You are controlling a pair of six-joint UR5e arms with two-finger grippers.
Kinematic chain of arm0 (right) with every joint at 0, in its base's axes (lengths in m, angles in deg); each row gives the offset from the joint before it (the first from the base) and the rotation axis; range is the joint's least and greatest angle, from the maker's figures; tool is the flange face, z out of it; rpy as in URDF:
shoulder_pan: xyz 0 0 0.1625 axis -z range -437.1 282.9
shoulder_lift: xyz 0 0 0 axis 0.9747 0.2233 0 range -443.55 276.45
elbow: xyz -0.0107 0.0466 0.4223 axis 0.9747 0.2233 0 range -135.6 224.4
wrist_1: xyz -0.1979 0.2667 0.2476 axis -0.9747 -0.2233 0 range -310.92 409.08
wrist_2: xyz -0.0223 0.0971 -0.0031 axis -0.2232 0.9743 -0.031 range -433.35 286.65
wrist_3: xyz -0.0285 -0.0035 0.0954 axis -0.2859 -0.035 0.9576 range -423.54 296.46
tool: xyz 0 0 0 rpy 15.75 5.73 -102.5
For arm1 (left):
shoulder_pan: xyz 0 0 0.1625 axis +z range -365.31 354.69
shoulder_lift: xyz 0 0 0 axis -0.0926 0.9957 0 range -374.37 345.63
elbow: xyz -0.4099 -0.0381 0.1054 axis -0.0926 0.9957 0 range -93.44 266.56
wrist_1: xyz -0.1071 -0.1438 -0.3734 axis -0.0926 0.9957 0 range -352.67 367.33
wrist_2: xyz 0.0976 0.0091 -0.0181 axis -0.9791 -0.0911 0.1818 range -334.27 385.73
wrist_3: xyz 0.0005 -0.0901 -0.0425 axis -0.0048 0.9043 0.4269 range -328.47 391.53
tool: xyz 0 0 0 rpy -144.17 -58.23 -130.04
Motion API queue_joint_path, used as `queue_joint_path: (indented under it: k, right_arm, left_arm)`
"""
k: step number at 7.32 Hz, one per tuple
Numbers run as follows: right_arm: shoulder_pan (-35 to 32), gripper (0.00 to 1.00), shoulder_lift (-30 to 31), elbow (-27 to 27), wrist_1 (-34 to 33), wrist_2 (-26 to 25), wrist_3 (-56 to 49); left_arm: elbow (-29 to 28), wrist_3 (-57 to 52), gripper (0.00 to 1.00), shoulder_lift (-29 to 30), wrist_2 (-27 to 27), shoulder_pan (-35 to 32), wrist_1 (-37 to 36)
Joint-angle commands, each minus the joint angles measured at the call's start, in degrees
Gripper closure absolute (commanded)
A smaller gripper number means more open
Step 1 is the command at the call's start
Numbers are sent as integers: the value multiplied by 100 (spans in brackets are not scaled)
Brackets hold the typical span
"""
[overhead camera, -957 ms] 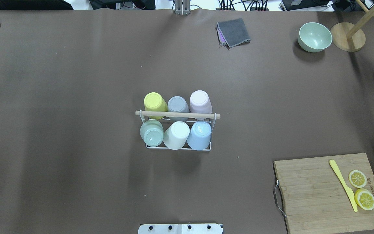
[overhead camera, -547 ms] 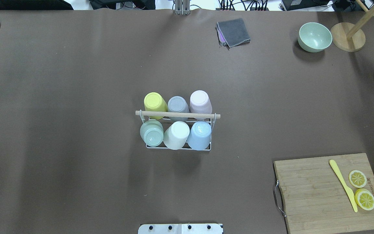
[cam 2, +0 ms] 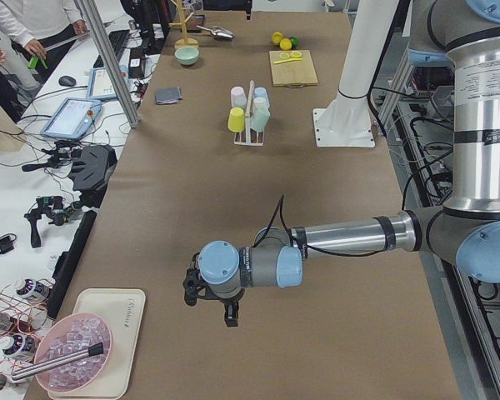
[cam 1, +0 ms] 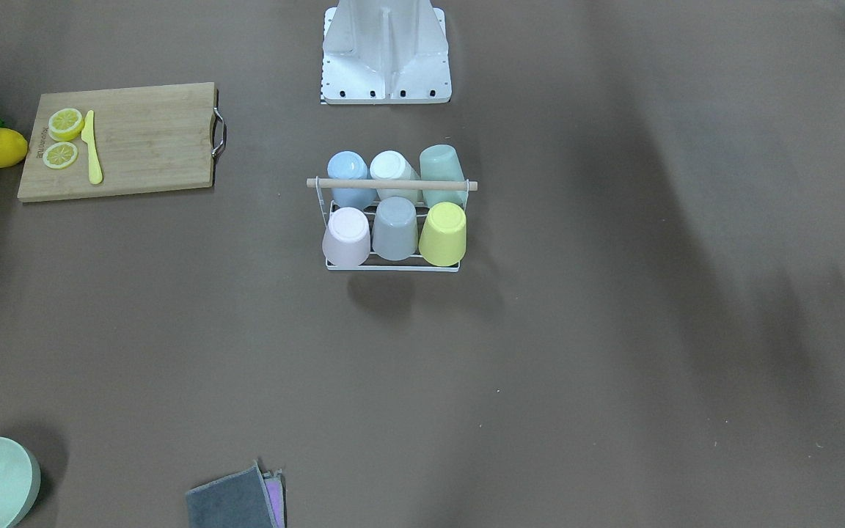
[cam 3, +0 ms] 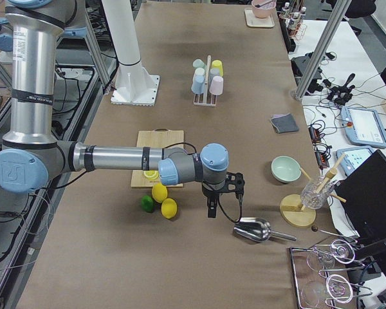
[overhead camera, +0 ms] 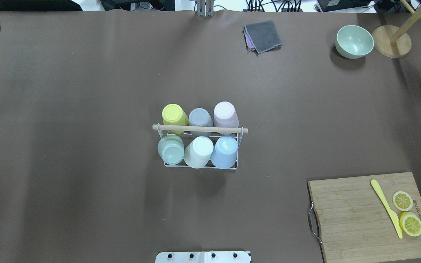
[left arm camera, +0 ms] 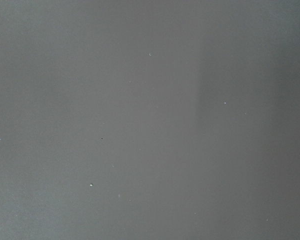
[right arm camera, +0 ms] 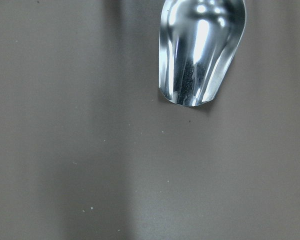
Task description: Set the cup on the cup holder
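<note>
Brown bench runs the length of the room, and the cup holder (overhead camera: 200, 128) sits at its middle, well apart from both arms. Six cups (overhead camera: 199, 150) stand upside down on it, three to a row. I see no loose cup and no free peg, so the placing looks finished. The sound course now is to stay wide of the holder and not knock it.

Only the side views show the arms. The left fingers (cam 2: 230, 315) hang over bare bench, and the right fingers (cam 3: 210, 209) hang near a scoop (cam 3: 252, 230), which the right wrist view confirms. Whether either pair is released or clenched, I cannot tell.
</note>
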Motion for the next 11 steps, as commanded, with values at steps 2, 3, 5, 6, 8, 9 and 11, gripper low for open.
queue_joint_path:
  k: [2, 3, 5, 6, 8, 9, 11]
  right_arm:
    - [-36, 1, 37, -72, -43, 87, 9]
    - [-45, 1, 64, -72, -43, 87, 9]
    - [-62, 1, 81, -81, -43, 96, 9]
    - [-80, 1, 90, -81, -43, 88, 9]
    - [-89, 1, 99, -98, -43, 87, 9]
    - [-106, 1, 108, -107, -43, 96, 9]
    - [-115, 1, 108, -124, -43, 140, 9]
  left_arm:
    - [5, -15, 2, -60, -29, 1, 0]
    - [5, -7, 2, -60, -38, 10, 0]
    - [14, -6, 2, -51, -29, 10, 0]
    - [14, -6, 2, -51, -38, 10, 0]
    - [14, -6, 2, -51, -29, 10, 0]
    - [23, 2, 2, -51, -29, 10, 9]
    - [23, 2, 2, -51, -21, 10, 9]
